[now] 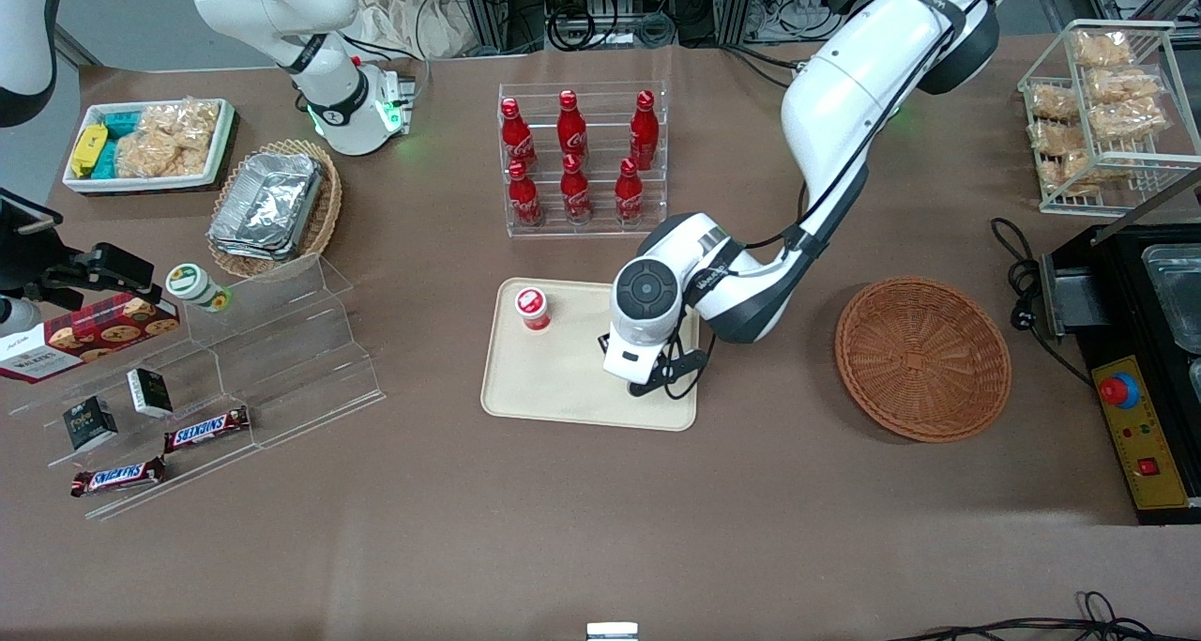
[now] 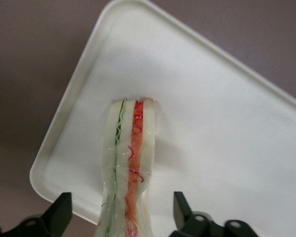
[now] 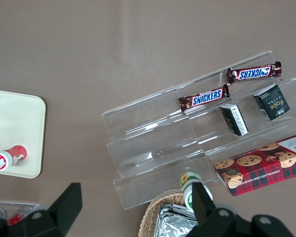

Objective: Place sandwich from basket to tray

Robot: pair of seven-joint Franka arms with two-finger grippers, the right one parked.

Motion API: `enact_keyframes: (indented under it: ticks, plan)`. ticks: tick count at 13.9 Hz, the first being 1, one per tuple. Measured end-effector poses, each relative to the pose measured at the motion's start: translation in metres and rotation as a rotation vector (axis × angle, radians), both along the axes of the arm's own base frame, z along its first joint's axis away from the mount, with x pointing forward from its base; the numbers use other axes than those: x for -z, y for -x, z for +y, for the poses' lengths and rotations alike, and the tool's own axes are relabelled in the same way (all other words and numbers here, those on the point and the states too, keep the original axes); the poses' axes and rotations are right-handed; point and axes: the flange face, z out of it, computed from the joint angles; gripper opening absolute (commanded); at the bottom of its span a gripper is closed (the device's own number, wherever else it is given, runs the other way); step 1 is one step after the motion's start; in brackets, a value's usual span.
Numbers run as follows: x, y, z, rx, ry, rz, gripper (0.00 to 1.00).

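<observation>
Stepped clear acrylic display shelf [image 1: 235, 359]: toward the parked arm's end of the table, carrying Snickers bars [image 1: 206, 428], small dark boxes [image 1: 148, 392] and a red tartan cookie box [image 1: 89, 333].
Red-capped small cup [image 1: 533, 308]: upright on the tray, in the corner nearer the bottle rack.
Clear acrylic rack of red cola bottles [image 1: 582, 158]: farther from the front camera than the tray, well apart from it.
Flat cream-beige rectangular plastic tray [image 1: 563, 378]: mid-table, between the display shelf and the basket.
Left arm's black two-finger gripper [image 1: 664, 378]: low over the tray's end nearest the basket.
Gripper fingers [image 2: 60, 212]: spread wide, one on each side of the sandwich, neither pad touching it.
Triangular white-bread sandwich with green and orange-red filling layers [image 2: 130, 163]: resting on the tray's surface, standing on edge, filling stripes facing the wrist camera, near a rounded corner.
Round reddish-brown woven wicker basket [image 1: 923, 358]: toward the working arm's end, apart from the tray, nothing inside.
</observation>
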Motion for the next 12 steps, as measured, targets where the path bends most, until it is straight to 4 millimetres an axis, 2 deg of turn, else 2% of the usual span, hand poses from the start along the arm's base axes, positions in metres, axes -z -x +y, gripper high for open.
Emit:
enact_keyframes:
  ticks: [1, 3, 5, 7, 9, 12]
  plan:
    - [-0.023, -0.006, 0.008, -0.020, -0.014, -0.009, 1.00]
    - [-0.091, -0.018, 0.035, -0.057, -0.041, -0.043, 1.00]
    - [-0.169, -0.023, 0.075, -0.109, -0.073, -0.087, 1.00]
    - [-0.226, -0.026, 0.124, -0.149, -0.099, -0.123, 1.00]
    - [-0.254, -0.031, 0.173, -0.138, -0.098, -0.136, 1.00]
    - [-0.273, -0.037, 0.239, -0.074, -0.068, -0.120, 1.00]
